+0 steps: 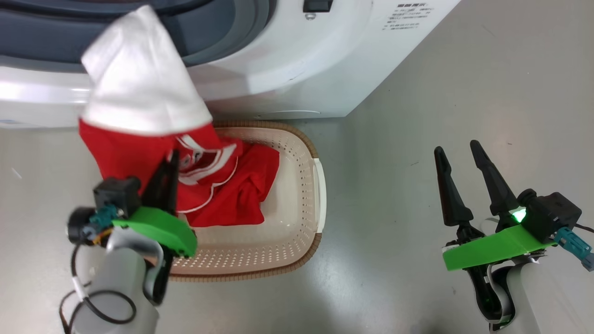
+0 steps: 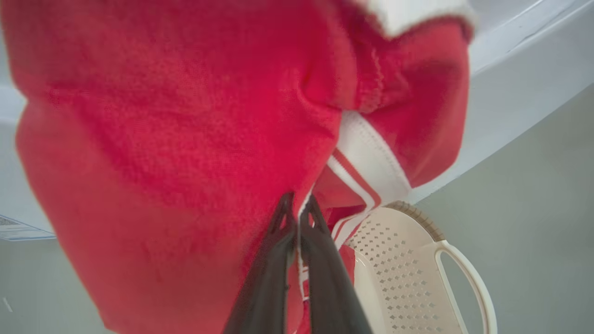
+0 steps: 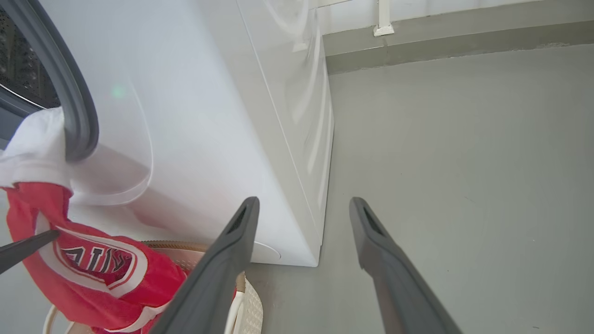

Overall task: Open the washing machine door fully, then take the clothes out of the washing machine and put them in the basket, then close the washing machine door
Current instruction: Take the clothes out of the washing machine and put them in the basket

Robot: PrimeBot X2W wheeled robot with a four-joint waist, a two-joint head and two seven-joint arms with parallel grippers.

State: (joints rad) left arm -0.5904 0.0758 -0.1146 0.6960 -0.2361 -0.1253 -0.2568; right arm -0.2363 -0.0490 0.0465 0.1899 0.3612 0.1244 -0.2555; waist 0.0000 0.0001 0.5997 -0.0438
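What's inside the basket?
Part of the red clothes lies in the basket; the rest trails up to the washer opening. Whatever is under the cloth is hidden.

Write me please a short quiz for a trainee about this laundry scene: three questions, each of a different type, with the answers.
1. True or false: the right gripper holds the clothes.
2. Choose one. The red lower end of the clothes lies in: A. the basket; B. the washing machine; C. the right gripper.
3. Short answer: which gripper is shut on the fabric?

Key
1. False: its jaws stand open over the floor, with nothing between them.
2. A.
3. The left gripper.
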